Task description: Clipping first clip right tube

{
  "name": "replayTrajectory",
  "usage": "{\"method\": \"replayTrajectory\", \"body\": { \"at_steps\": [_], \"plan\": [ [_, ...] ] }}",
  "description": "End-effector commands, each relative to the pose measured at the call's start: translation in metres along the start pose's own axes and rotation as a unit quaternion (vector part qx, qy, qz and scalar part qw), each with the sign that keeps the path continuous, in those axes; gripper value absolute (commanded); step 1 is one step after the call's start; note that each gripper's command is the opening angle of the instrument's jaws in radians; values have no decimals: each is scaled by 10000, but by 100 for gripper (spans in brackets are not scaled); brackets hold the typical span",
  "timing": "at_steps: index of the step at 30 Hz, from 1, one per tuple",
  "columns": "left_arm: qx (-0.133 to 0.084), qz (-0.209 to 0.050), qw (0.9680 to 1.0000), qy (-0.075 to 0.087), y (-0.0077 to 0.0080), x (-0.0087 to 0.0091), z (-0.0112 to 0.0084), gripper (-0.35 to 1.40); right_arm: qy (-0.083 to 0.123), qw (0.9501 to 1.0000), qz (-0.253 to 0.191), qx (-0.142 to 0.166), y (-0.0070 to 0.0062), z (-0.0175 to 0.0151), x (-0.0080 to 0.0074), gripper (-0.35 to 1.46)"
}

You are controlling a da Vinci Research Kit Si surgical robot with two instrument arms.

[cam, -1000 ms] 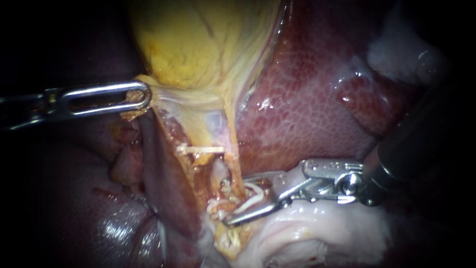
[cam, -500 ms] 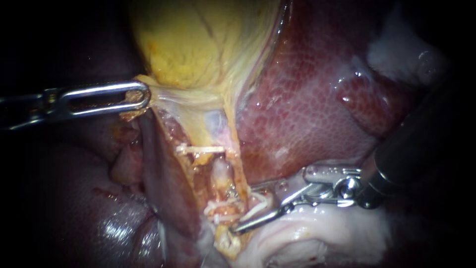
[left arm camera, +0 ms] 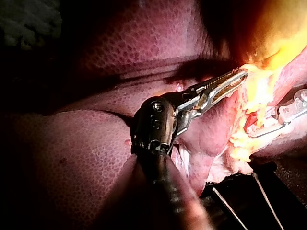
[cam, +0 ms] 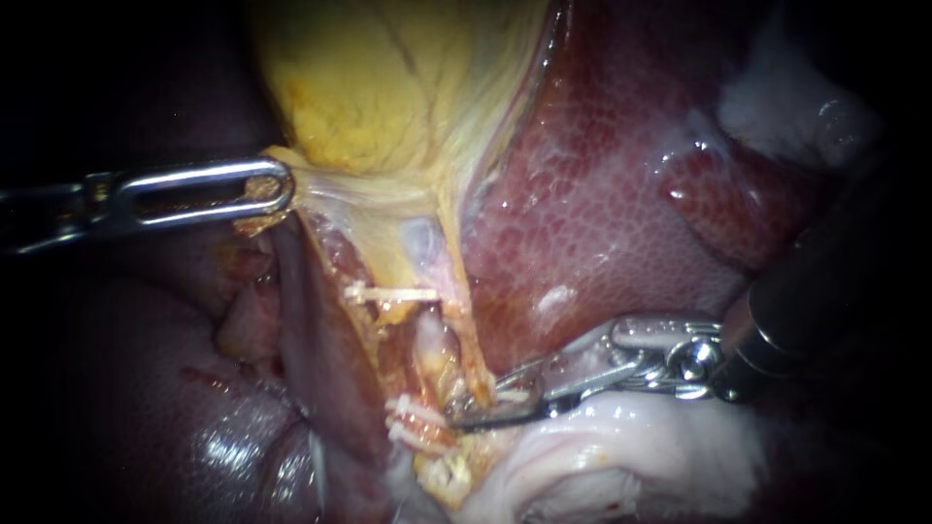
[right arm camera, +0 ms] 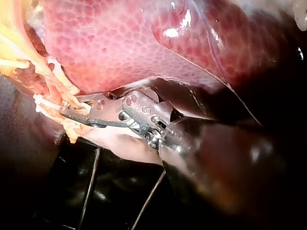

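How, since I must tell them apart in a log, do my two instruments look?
The left instrument has bright steel jaws, long and round-tipped with a slot; the left wrist view shows toothed faces and a dark wrist joint with screws. The right instrument has thin steel jaws on a pinned, perforated linkage and a thick black shaft.

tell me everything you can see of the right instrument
The right instrument has a dark shaft entering from the right, a shiny hinged metal wrist, and an end effector of two slim jaws. They stand nearly together, pinching a white clip around the right tube, beside pale tissue.
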Motion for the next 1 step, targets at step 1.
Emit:
{"method": "replayTrajectory", "body": {
  "at_steps": [1],
  "plan": [
    [-1, -1, 10000, 1, 0, 0, 0, -35, 1, 10000, 5, 0, 0, 0, 0, -35]
  ]
}}
